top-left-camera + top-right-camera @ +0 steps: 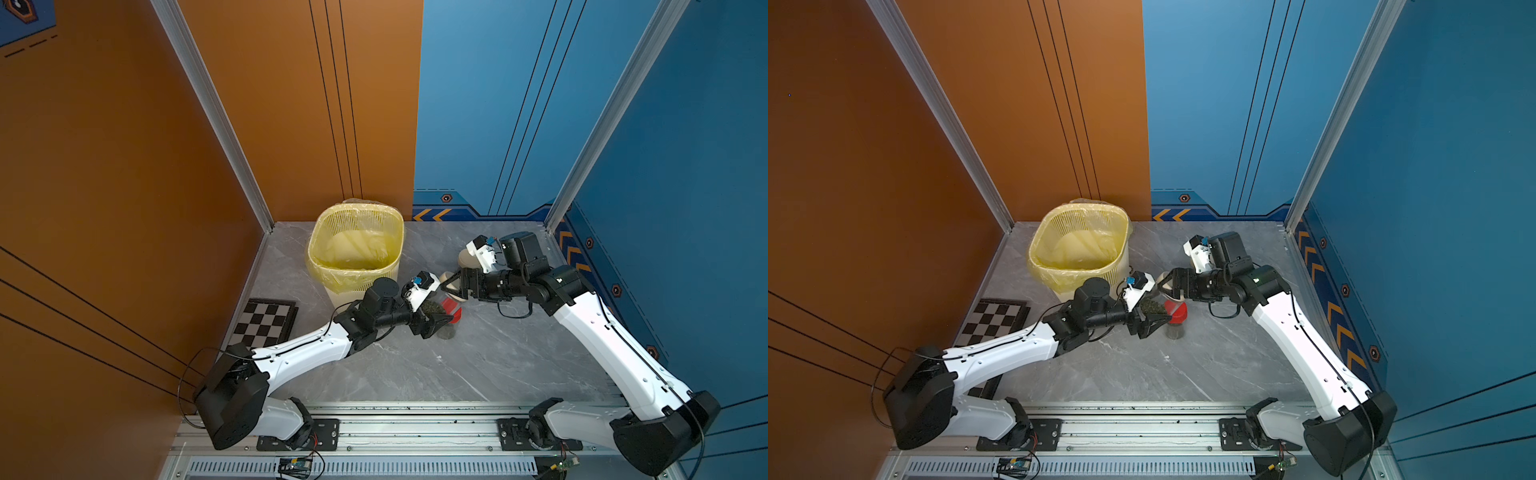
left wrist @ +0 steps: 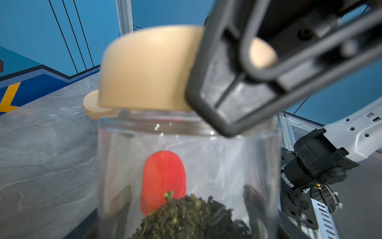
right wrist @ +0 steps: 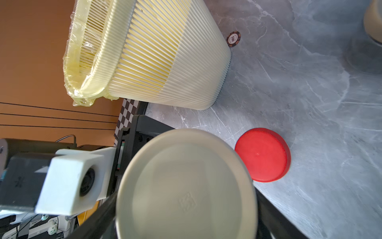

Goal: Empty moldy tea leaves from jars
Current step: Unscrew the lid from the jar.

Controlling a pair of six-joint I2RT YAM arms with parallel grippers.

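Note:
My left gripper (image 1: 436,321) is shut on a clear jar (image 2: 186,149) lying tilted above the table, its fingers (image 2: 255,198) showing through the glass. Dark green tea leaves (image 2: 190,215) are heaped inside the jar and show in both top views (image 1: 429,309) (image 1: 1149,306). My right gripper (image 1: 452,286) is shut on this jar's beige lid (image 3: 186,186), which still sits on the jar mouth (image 2: 148,70). A jar with a red lid (image 1: 453,311) (image 3: 262,154) stands on the table just below the held jar. A third jar with a beige lid (image 1: 467,259) stands behind it.
A cream slatted bin (image 1: 400,237) lined with a yellow bag stands at the back left, close to my left wrist. A chessboard (image 1: 264,324) lies by the left wall. A poker chip (image 3: 233,38) lies at the bin's foot.

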